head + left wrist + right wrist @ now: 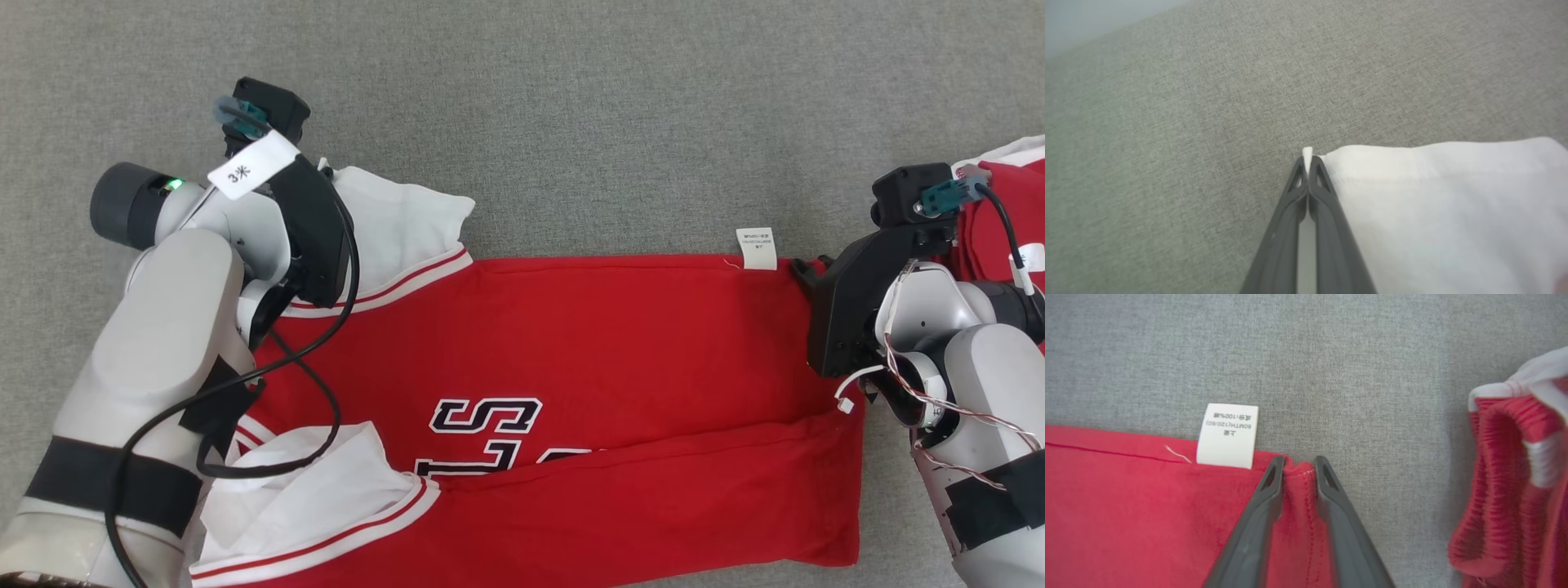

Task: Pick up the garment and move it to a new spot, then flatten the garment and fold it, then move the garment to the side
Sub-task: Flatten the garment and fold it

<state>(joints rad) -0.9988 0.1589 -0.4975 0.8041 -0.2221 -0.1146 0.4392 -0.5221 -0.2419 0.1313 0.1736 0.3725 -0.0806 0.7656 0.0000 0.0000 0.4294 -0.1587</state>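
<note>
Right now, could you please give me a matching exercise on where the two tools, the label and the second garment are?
Things:
1. left tool
2. right tool
3. label
4. second garment

Places:
A. gripping the jersey at its red hem corner
B. apart on the grey fabric, to the right
C. pinching the white sleeve edge
D. jutting from the jersey's far edge

Pairs: 1-C, 2-A, 3-D, 4-B

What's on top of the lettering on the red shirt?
A folded-over red flap of the shirt lies over the lettering; only its upper part shows, the rest is hidden.
</note>
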